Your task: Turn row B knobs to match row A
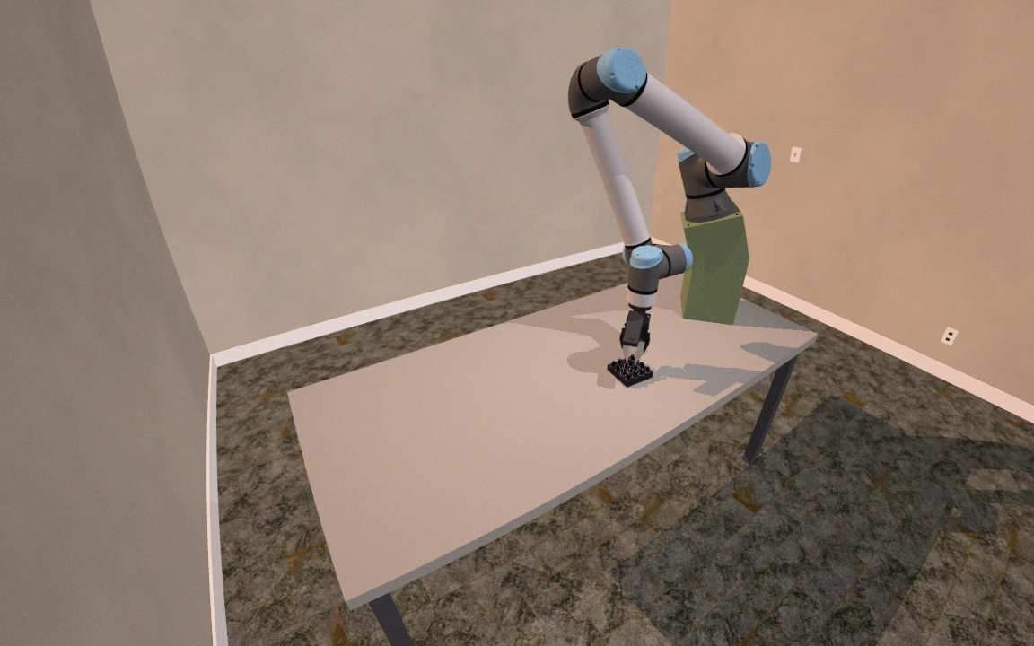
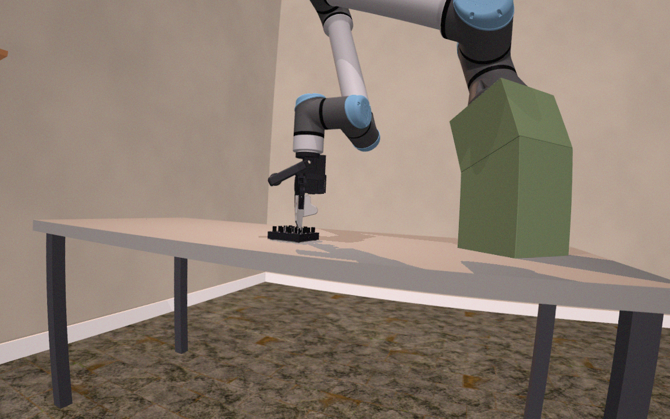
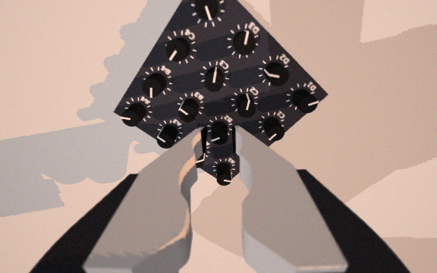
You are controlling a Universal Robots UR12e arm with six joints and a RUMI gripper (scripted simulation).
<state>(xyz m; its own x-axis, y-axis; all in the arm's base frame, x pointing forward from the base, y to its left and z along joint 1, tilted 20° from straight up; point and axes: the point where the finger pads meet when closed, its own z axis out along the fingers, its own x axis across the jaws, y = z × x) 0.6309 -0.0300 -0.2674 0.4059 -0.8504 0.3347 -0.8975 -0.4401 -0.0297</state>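
Observation:
The black knob box [image 1: 633, 370] [image 2: 293, 235] [image 3: 211, 47] lies on the table and looks like a diamond in the wrist view, with its white labels upside down. My gripper [image 1: 631, 353] [image 2: 300, 224] [image 3: 219, 128] points straight down over the box's near corner. Its two grey fingers stand a little apart on either side of knob B2 [image 3: 218, 132], with a gap on each side. Knob A1 [image 3: 224, 173] shows between the fingers, closer to me. Knob A2 [image 3: 200, 158] is half hidden by the left finger, and B1 is hidden behind the right finger. B3 [image 3: 188, 109] and B4 [image 3: 154, 83] are in plain view.
The green pedestal [image 1: 714, 273] [image 2: 514, 192] that carries the arm stands on the table's far right end. The grey table [image 1: 464, 449] [image 2: 171, 229] stretches away to the left of the box. Rows C and D fill the far half of the box.

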